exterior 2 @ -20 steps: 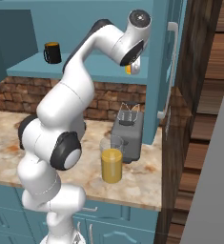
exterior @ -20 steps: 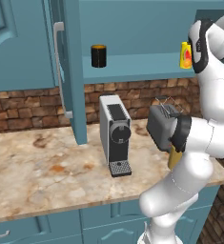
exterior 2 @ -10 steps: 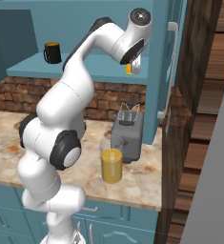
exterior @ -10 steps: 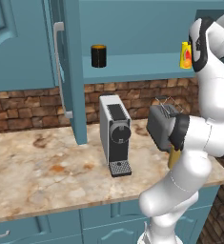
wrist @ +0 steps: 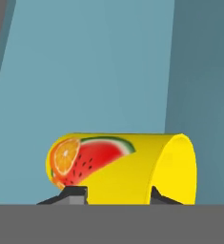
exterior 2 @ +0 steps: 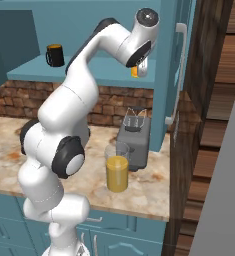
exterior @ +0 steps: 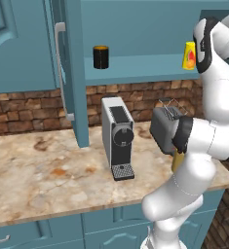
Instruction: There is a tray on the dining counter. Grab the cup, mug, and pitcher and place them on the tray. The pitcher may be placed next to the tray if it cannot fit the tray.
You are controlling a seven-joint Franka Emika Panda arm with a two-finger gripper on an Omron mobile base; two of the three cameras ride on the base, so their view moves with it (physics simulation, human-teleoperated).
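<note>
The cup point(wrist: 127, 167) stands on the cabinet shelf point(exterior: 145, 63), my claw point(wrist: 117, 193) pinching it up at its open rim. Gripped this way it may tip or slip as I lift; the mug point(exterior: 101, 57) waits well apart on that shelf

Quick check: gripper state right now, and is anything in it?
Gripper: closed on the small yellow tapered cup with the fruit picture, one finger tip on each side of it, up at the blue cabinet shelf.
</note>
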